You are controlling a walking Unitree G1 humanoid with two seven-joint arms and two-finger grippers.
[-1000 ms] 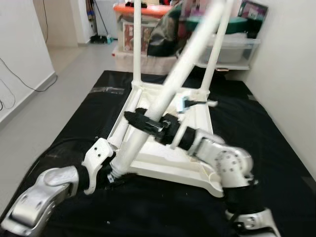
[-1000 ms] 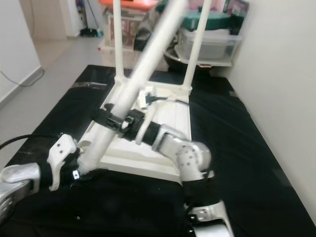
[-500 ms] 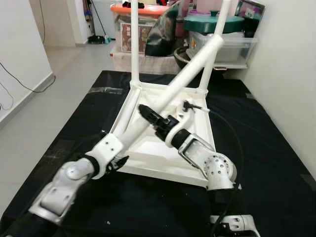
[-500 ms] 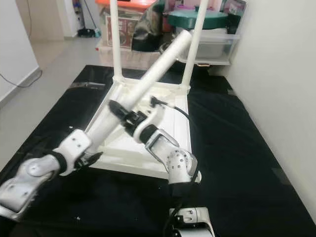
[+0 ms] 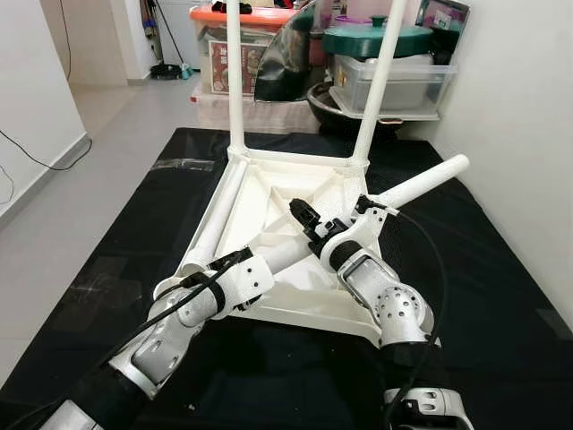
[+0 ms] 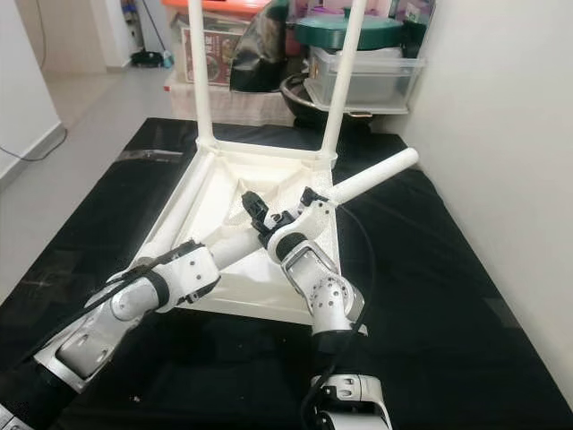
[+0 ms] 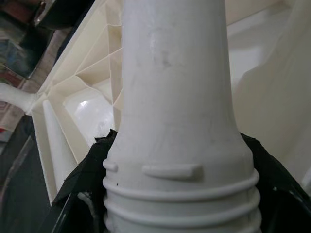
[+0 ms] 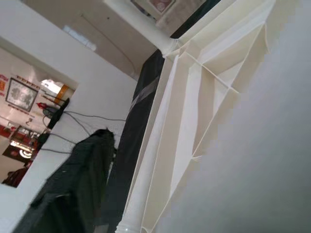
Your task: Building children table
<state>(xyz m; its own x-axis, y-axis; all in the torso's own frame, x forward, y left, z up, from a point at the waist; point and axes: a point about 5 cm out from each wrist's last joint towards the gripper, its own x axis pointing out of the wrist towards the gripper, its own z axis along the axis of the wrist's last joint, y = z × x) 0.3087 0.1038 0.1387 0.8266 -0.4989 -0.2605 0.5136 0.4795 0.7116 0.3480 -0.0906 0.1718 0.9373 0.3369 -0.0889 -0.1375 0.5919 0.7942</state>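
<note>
A white children's table lies upside down on a black mat. Two legs stand upright in its far corners. A third leg lies along its left side. A loose white leg slants low across the underside, its tip pointing far right. My left gripper is shut on its threaded near end, with black fingers on both sides. My right gripper is open at the leg's middle, over the table's centre.
Plastic storage boxes, a green pot lid and an orange-lidded box crowd the far edge of the mat. A white wall runs close on the right. Grey floor lies to the left.
The held leg has swung down from a steep tilt to nearly flat across the table, its tip now far right. Both arms moved with it. The camera view shifted only slightly.
</note>
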